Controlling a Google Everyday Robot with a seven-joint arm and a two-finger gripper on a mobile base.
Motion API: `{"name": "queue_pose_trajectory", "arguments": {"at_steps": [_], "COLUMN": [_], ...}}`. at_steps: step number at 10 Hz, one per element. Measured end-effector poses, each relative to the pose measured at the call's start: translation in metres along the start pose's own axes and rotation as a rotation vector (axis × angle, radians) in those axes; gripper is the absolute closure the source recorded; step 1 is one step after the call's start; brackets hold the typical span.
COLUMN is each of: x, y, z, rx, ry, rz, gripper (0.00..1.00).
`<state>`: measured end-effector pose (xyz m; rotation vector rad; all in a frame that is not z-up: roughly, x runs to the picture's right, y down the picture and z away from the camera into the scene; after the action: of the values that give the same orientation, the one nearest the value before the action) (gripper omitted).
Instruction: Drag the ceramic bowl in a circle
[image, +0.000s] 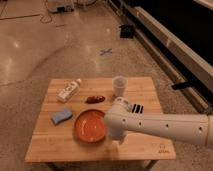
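The ceramic bowl (90, 125) is wide, shallow and orange-red, sitting on the wooden table (145, 92) at front centre. My white arm reaches in from the right, and its bulky wrist covers the bowl's right rim. My gripper (116, 136) points down at that right rim, mostly hidden behind the wrist housing.
A translucent whitish cup (119, 86) stands at the back right of centre. A white bottle (69, 90) lies at back left. A small reddish-brown item (95, 99) lies behind the bowl. A blue sponge (62, 117) lies left of the bowl. Shiny floor surrounds the table.
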<state>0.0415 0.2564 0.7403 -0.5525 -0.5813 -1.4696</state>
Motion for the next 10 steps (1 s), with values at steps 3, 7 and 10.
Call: {"name": "queue_pose_trajectory", "arguments": {"at_steps": [3,7,10], "x": [0.023,0.048,0.054], "y": [-0.004,-0.013,-0.026], "z": [-0.008,-0.003,0.011], "rx": [-0.01,-0.021,-0.029], "ry": [0.009,0.013,-0.003], "rz": [-0.004,-0.01,-0.012], "gripper": [0.2,0.2,0.2]}}
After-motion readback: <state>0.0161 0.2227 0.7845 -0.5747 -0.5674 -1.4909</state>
